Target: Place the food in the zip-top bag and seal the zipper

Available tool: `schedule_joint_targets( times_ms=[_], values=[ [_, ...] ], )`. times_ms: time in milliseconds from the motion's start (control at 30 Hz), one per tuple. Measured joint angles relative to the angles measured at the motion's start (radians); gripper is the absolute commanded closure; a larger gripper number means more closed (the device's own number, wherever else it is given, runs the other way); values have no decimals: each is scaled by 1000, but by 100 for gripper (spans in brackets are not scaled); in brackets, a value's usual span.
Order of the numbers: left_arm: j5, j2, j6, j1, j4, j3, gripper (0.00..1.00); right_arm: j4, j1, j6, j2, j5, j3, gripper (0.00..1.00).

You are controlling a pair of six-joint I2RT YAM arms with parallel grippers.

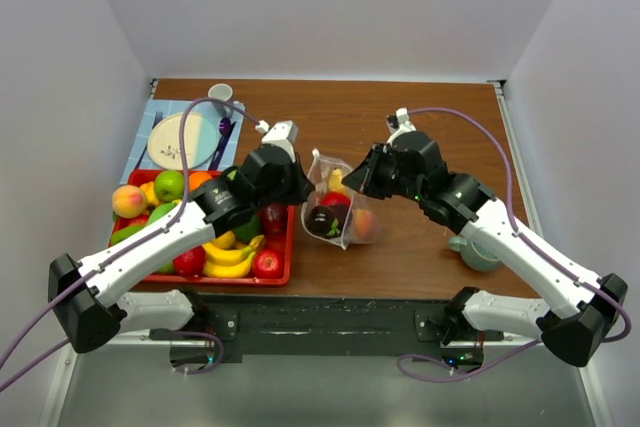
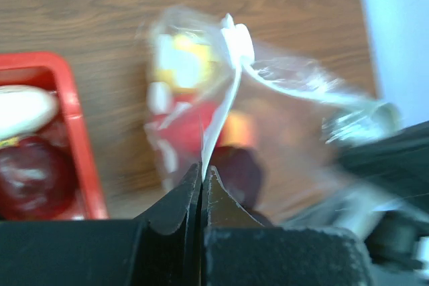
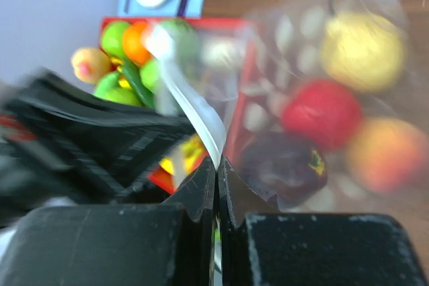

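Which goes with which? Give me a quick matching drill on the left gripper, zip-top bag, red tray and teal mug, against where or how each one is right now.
Things:
1. left gripper
2. zip-top bag
3. red tray
4. teal mug

Places or states:
a. left of the bag, loaded with fruit
b. in the middle, clear, partly filled
c. shut on the bag's mouth edge
d. right of the bag, by itself

Pairs: 1-c, 2-b, 3-a, 4-d.
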Motion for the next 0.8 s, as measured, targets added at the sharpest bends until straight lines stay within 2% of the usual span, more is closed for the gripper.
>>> schedule_joint_targets(
  times_ms=[133,367,667,800],
  values=[
    [25,7,-130,12,-64,106,100,-5,29,3,9,-2,-27,100],
    [45,11,-306,111,-137,144,100,-109,33,-58,15,104,50,100],
    [144,79,-340,105,-202,148,100,-212,-68,-148,170,140,303,100],
    [159,79,-327,120,-220,188,100,-199,-67,-154,220,128,308,100]
  ],
)
